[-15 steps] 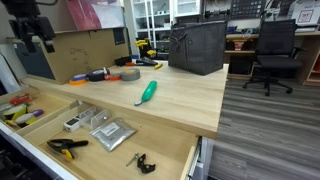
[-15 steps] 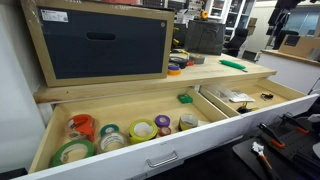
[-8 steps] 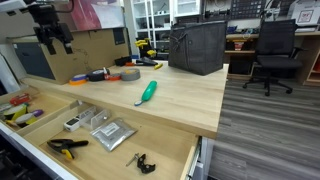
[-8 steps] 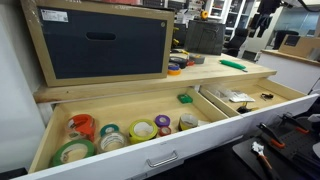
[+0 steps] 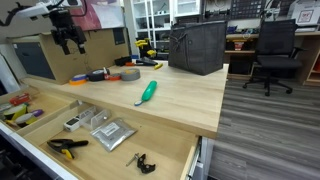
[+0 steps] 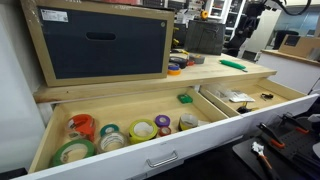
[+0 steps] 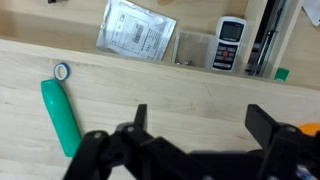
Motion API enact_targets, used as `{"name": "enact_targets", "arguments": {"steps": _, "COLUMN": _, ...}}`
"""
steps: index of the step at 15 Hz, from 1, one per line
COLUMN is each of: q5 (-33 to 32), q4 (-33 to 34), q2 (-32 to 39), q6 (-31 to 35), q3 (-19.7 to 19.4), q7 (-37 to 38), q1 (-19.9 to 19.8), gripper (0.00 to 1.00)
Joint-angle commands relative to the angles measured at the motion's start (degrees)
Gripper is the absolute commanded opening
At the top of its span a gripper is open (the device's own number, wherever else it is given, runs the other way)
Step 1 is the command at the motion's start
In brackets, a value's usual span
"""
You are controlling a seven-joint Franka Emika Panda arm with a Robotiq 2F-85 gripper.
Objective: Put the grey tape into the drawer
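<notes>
The grey tape (image 5: 129, 73) lies flat on the wooden tabletop, next to a blue-and-black roll (image 5: 97, 74) and a flat orange ring (image 5: 79, 78). In an exterior view it shows small at the far end of the top (image 6: 180, 62). The drawer (image 5: 22, 118) stands open at the left with yellow, red and purple items inside. My gripper (image 5: 69, 44) hangs open and empty high above the table, left of and in front of the tape. In the wrist view the open jaws (image 7: 200, 125) are over bare wood. The tape is out of the wrist view.
A green tool (image 5: 147, 92) lies mid-table and also shows in the wrist view (image 7: 62, 115). The wider open drawer (image 5: 170, 140) holds a silver packet (image 5: 110, 132) and a black-yellow clamp (image 5: 65, 147). A dark bag (image 5: 197, 46) and a cardboard box (image 5: 85, 52) stand at the back.
My gripper has moved steadily to the right above the table, toward the tape rolls. It stays open. Nothing on the table has moved.
</notes>
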Motion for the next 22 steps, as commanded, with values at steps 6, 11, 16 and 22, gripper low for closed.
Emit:
{"name": "enact_targets", "arguments": {"steps": 6, "q5": 0.64, "q4": 11.20, "q2": 8.75, "q6": -0.67, "q3": 1.59, "q7": 4.93, "q1": -0.87, "gripper": 1.00}}
{"name": "enact_targets", "arguments": {"steps": 11, "q5": 0.61, "q4": 18.09, "q2": 14.12, "q6": -1.16, "q3": 1.62, "q7": 5.54, "q1": -1.41, "gripper": 1.00}}
{"name": "enact_targets", "arguments": {"steps": 16, "q5": 1.65, "q4": 24.62, "q2": 20.69, "q6": -1.28, "q3": 1.86, "q7": 9.10, "q1": -1.54, "gripper": 1.00}}
{"name": "enact_targets", "arguments": {"steps": 22, "q5": 2.57, "q4": 33.37, "q2": 28.88, "q6": -1.24, "q3": 2.09, "q7": 12.70, "q1": -1.43, "gripper": 1.00}}
